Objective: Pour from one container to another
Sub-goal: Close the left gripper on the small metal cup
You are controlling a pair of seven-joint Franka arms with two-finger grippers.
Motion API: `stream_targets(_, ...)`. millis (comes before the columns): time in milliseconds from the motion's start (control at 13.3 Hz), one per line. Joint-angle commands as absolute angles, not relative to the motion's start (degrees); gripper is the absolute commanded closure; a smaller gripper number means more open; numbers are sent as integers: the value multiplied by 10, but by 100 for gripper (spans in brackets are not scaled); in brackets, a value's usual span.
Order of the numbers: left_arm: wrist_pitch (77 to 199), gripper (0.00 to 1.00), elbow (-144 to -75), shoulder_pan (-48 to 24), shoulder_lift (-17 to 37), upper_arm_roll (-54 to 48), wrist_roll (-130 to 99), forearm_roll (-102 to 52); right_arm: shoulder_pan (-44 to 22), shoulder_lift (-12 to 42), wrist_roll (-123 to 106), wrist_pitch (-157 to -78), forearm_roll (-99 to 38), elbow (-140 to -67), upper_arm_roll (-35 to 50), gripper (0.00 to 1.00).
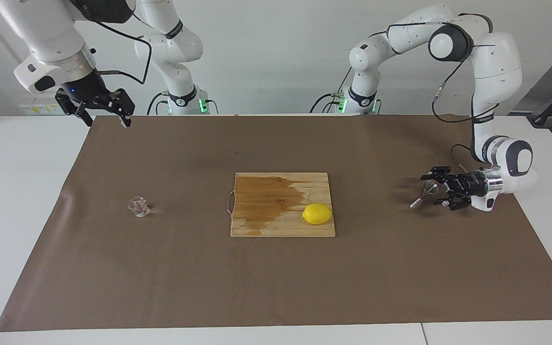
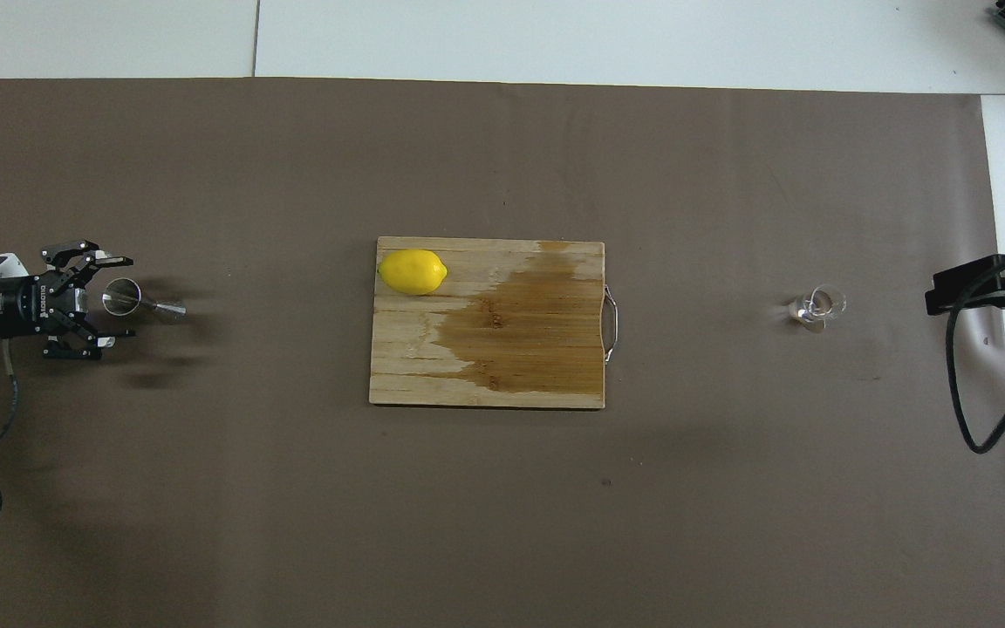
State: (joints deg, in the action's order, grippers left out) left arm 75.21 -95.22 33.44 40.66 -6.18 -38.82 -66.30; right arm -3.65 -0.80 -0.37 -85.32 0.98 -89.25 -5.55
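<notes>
The clear glass cup (image 1: 138,207) stands alone on the brown mat toward the right arm's end; it also shows in the overhead view (image 2: 816,307). The steel jigger (image 1: 422,195) is toward the left arm's end and looks tilted, its wide rim toward my left gripper (image 1: 433,190). That gripper is low and level, its fingers spread open on either side of the jigger's rim (image 2: 149,303). I cannot tell whether they touch. The left gripper also shows in the overhead view (image 2: 114,296). My right gripper (image 1: 106,112) waits open, raised over the mat's side edge, beyond the glass cup.
A wooden cutting board (image 1: 266,206) with a dark wet stain lies mid-table, a yellow lemon (image 1: 317,213) on its corner. The board (image 2: 511,349) has a wire handle facing the glass cup. The brown mat (image 1: 276,287) covers most of the white table.
</notes>
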Motion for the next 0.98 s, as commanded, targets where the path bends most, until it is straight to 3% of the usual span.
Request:
stream_targets(0,747,7,-961,344,402,-69,-380,-657,-32,-18,-20,-850,12,-904,-54,0)
stream_targets(905,773,34,-961,342,402,-69,-380,-657,-32,-18,-20,-850,12,-904,-54,0)
